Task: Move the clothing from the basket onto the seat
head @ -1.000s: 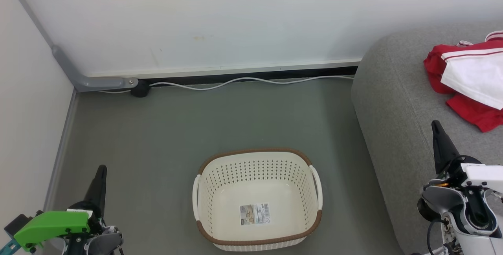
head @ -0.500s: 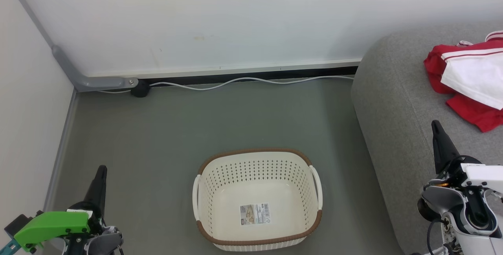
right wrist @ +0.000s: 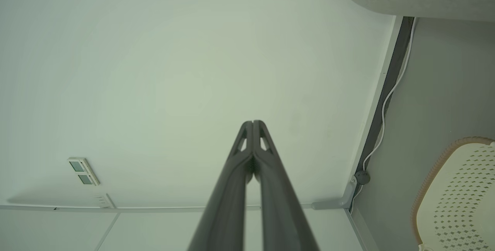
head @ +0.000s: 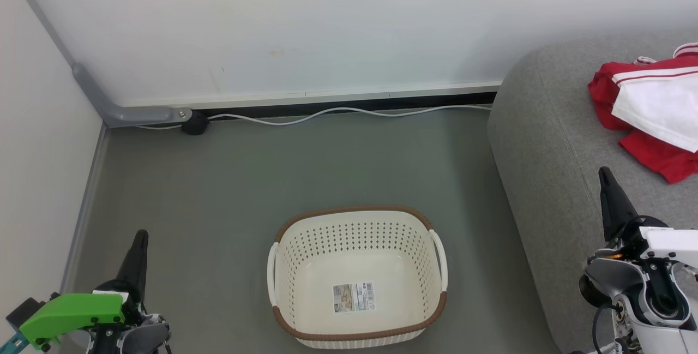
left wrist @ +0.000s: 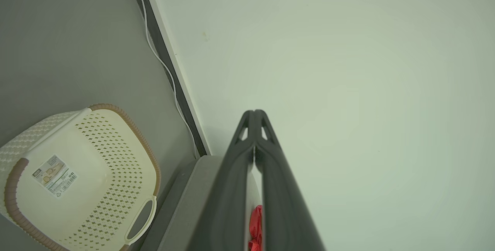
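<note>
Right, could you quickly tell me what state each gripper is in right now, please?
Left gripper: closed, fingers together, holding nothing.
Right gripper: closed, fingers together, holding nothing.

We have open grey floor (head: 229,179) to the left of and beyond the basket (head: 354,234), room for an arm to pass. On our right the sofa (head: 545,141) rises near the basket, leaving a narrower strip of floor between them. The wall (head: 327,27) closes the far side, with a white cable (head: 338,108) along its foot and a grey conduit (head: 142,116) bending into the left corner. The basket's mouth opens upward. The clothing (head: 654,103) is heaped on the sofa's top, at the right.
</note>
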Motion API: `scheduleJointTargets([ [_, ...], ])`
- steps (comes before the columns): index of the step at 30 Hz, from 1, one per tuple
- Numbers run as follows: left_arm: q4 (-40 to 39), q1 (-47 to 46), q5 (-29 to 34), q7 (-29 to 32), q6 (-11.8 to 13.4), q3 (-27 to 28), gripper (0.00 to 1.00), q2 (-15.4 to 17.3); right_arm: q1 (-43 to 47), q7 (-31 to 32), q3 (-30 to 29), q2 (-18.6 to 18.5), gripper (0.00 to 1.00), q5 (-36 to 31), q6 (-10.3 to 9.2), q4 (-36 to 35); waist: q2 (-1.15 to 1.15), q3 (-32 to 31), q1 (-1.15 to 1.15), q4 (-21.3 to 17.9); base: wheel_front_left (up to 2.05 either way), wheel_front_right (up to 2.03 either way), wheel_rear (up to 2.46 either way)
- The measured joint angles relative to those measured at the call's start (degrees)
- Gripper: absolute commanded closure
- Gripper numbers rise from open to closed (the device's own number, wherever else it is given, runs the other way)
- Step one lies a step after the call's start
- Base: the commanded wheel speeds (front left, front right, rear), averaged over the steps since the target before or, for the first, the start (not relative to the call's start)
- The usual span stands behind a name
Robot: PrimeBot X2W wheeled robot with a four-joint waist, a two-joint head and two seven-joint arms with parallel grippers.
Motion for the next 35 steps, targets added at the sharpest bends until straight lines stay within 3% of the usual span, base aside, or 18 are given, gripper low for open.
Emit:
scheduleJointTargets([
  [35,0.2,-0.1,0.0,0.0,-0.1,0.1,1.0,0.0,0.0,0.0,0.1,0.0,1.0,0.2,0.0,-0.2,0.0,0.0,0.0,0.0,0.0,0.0,0.0],
])
